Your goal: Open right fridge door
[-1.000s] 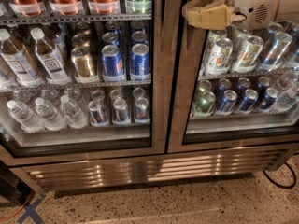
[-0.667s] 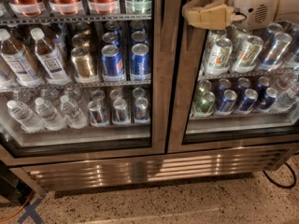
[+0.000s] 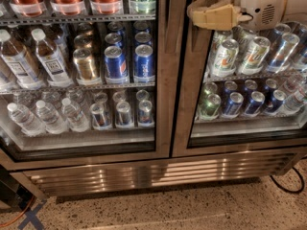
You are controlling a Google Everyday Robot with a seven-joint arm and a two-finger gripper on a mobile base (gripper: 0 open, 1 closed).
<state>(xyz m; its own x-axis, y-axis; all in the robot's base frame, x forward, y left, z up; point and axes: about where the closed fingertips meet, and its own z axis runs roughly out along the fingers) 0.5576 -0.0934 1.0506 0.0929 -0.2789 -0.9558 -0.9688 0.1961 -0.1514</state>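
Gripper [image 3: 201,13] at upper right of frame, over top of shut right door [image 3: 183,104].

Right door across right half of frame, steel edge beside left door [image 3: 162,104] at centre. Gripper in front of frame and glass near top, white arm [image 3: 266,4] running off upper right; cannot tell how far open or whether gripping anything. Behind right glass, two shelves: upper with green-and-white cans [image 3: 224,56] and taller silver-blue ones, lower with one green can at front left and three blue cans [image 3: 254,103] beside it. Behind left glass, three red cans and one green on top; two tea bottles [image 3: 19,59] with gold and blue cans in middle; water bottles [image 3: 48,116] and small cans below. Steel grille [image 3: 144,171] under both doors. Black cable [image 3: 288,188] on speckled floor [image 3: 192,210] at lower right, orange cable [image 3: 14,218] at lower left.
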